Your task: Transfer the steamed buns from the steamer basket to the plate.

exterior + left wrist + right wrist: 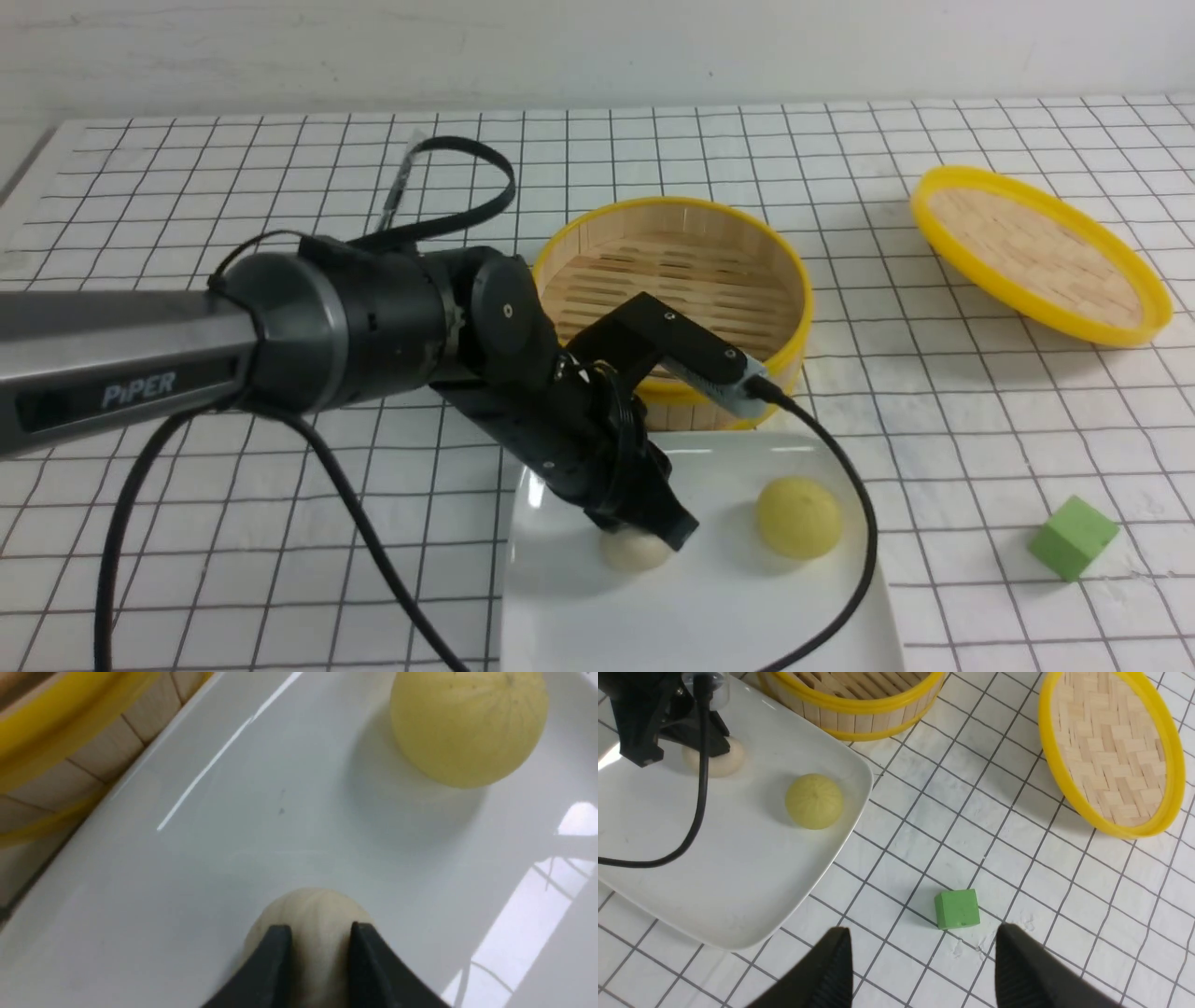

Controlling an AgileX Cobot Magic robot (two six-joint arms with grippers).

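— Where is the pale bun point(308, 905)?
— On the plate point(709, 607), at the near edge of the bench point(280, 579). The left gripper point(320, 933) is opening over it; the right gripper point(924, 933) stands open.
— It looks soft and light; squeeze gently.

**Setting:** robot manipulation lab bench, dressed with kitchen props.

**Evidence:**
- Surface point(934, 420): white, ruled all over with a thin black grid like a calibration sheet. A plain white wall point(597, 47) stands behind it.
- Robot arm point(280, 336): dark casing lettered "PiPER". A loose black cable point(703, 765) trails across the props.
- Props, few and set well apart:
  - bamboo steamer basket point(691, 222)
  - woven lid point(1041, 252), lying apart from the basket
  - glossy white plate point(709, 616)
  - pale bun point(633, 553) and yellow bun point(798, 516), both on the plate
  - green cube point(1072, 538)
- Viewpoints: cameras mounted on the arms' wrists.
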